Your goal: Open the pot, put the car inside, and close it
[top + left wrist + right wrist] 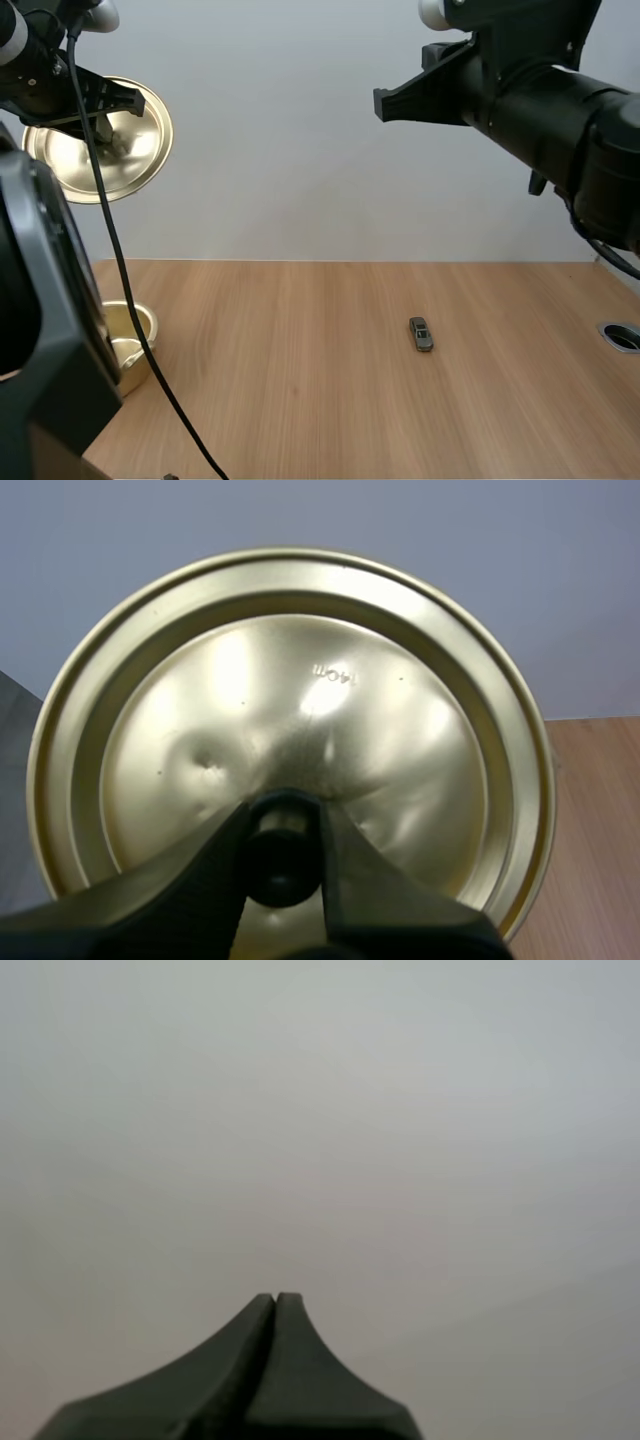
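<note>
High above the table's left side my left gripper holds the gold lid tilted up on edge. In the left wrist view the two fingers pinch the lid's dark knob, and the lid shows its shiny face. The gold pot stands open on the table at the left, partly hidden behind my left arm. A small grey toy car lies on the wood right of centre. My right gripper hangs high over the table, far above the car; its fingers lie together as one dark wedge.
The wooden table stretches from the pot to the right edge. A round metal grommet is set into the table at the far right. My left arm's dark base blocks the near left corner.
</note>
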Controlling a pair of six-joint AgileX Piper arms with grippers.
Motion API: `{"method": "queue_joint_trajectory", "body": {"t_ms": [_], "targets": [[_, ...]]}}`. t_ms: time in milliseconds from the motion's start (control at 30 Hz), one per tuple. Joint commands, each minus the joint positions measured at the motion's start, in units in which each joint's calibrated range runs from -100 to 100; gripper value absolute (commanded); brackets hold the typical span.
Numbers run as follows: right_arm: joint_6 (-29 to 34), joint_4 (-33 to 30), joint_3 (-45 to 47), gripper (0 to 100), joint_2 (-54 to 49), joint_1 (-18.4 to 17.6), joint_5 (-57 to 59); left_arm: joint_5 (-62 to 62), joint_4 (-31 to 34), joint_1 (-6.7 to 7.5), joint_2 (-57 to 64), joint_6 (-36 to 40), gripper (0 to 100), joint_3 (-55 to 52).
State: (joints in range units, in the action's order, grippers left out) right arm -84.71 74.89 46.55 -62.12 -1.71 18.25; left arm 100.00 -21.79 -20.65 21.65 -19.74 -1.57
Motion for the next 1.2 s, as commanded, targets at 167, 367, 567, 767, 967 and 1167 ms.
{"method": "queue_joint_trajectory", "body": {"t_ms": [167, 367, 567, 767, 967, 1167], "targets": [[40.7, 25.1, 3.4, 0, 0.4, 3.9, 4.1, 0.0, 0.0, -0.04, 0.1, -0.1, 0, 0.0], [55.4, 23.1, 3.5, 0, 0.5, 6.9, 23.5, 0.0, 0.2, -0.04, 0.1, -1.0, 0, 0.0], [44.6, 17.7, 3.5, 0, 1.5, 10.1, 64.5, 0.0, 0.8, -0.04, 0.1, -2.4, 0, 0.0], [41.8, -7.5, 3.3, 0, 3.3, 10.1, 81.7, 0.0, 0.5, -0.04, 0.1, -4.6, 0, 0.0], [43.0, -33.3, 3.3, 0, 3.5, 10.1, 49.8, 0.0, -1.9, -0.04, 0.1, -6.1, 0, 0.0], [43.4, -44.2, 3.3, 0, 6.1, 10.1, 40.8, 0.0, -4.2, -0.04, 0.1, -6.8, 0, 0.0]]}}
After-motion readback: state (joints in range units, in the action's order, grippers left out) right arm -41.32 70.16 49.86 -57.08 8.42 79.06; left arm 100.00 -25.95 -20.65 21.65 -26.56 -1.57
